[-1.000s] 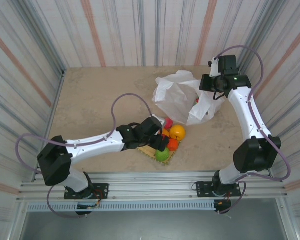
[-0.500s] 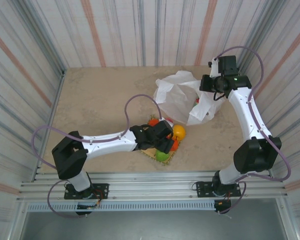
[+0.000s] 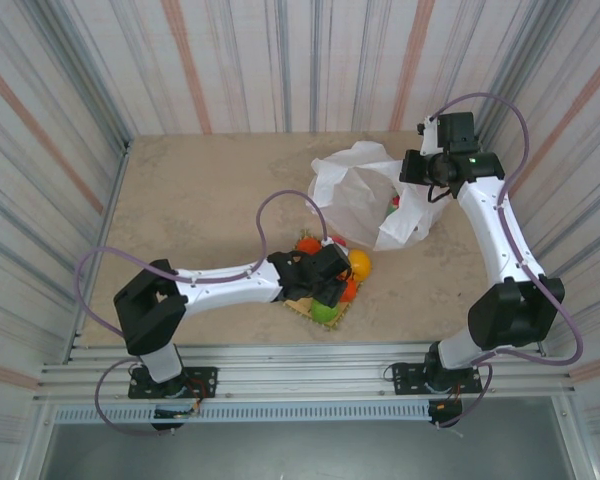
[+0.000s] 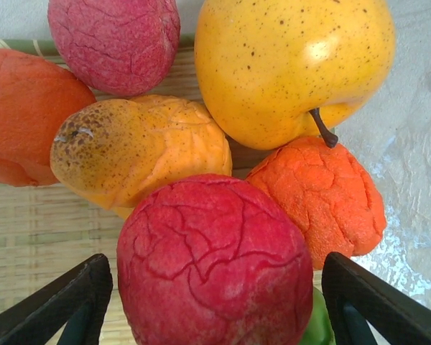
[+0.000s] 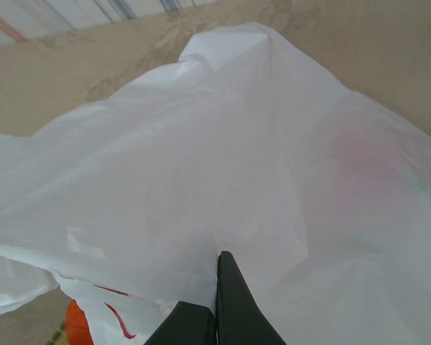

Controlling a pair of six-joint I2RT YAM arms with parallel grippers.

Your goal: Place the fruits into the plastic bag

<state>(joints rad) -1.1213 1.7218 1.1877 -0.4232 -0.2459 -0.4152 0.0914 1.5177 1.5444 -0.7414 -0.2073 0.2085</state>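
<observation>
fruits [image 3: 356, 264]: we find them heaped on the mat [image 4: 29, 244], near the front middle of the tabletop [image 3: 200, 200]
plastic bag [image 3: 365, 195]: we see it behind them, slightly right, on the tabletop

Table [image 3: 200, 210] — woven mat [image 4: 36, 223], plastic bag [image 3: 365, 200].

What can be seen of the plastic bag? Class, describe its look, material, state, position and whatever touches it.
The plastic bag is thin, translucent white film, crumpled into soft folds. It lies on the far right part of the table, just beyond the fruits piled on the woven mat. The right gripper has its fingers shut on a fold of the film, holding that part up. A faint pink patch shows through the plastic.
</observation>
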